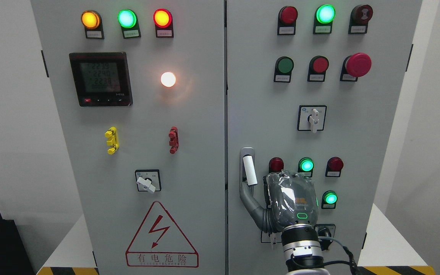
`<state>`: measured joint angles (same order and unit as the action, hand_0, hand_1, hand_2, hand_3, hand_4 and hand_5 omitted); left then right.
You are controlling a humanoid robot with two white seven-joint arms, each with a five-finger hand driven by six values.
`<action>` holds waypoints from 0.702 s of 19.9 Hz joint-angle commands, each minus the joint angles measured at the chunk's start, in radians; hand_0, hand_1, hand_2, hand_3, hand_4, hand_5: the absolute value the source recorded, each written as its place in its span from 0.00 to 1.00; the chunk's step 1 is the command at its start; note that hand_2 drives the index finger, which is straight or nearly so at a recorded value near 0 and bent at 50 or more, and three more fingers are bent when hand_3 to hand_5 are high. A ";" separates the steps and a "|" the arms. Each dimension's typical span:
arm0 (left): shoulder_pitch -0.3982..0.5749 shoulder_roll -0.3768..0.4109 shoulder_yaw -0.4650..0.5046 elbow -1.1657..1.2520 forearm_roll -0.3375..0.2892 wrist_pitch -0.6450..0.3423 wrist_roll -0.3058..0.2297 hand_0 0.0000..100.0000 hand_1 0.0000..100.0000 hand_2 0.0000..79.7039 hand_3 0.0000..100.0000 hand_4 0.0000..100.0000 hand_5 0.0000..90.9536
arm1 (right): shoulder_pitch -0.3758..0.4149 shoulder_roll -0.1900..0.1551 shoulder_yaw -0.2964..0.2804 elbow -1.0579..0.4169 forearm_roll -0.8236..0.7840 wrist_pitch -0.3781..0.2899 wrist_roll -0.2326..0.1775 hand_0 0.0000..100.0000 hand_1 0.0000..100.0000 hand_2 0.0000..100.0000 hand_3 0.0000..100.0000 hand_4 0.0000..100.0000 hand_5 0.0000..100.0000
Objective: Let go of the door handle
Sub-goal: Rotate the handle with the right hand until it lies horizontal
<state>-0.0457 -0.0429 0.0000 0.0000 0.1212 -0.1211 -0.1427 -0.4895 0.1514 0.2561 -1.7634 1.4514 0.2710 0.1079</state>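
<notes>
I'm holding my right hand (281, 198) just right of the door handle (248, 170) low on the right door's left edge, thumb hooking below it, other fingers' state unreadable.

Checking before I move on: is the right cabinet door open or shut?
Shut, as far as shows: the right door lies level with the left door, only a thin dark seam between. The right hand is by the handle.

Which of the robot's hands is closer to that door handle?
Right. The right hand sits just beside the handle, a finger reaching toward its base. The left hand is out of view.
</notes>
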 commanded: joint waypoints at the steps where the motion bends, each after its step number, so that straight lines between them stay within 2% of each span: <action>1: 0.001 0.000 0.011 0.017 0.000 0.000 0.000 0.12 0.39 0.00 0.00 0.00 0.00 | 0.000 0.002 -0.003 -0.005 0.003 0.001 -0.001 0.45 0.08 0.99 1.00 0.98 0.92; 14: 0.000 0.000 0.011 0.017 0.000 0.000 0.000 0.12 0.39 0.00 0.00 0.00 0.00 | 0.002 -0.001 -0.018 -0.008 0.004 0.001 -0.002 0.46 0.09 0.99 1.00 0.98 0.92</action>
<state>-0.0456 -0.0429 0.0000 0.0000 0.1212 -0.1191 -0.1428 -0.4886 0.1525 0.2489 -1.7681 1.4542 0.2710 0.1065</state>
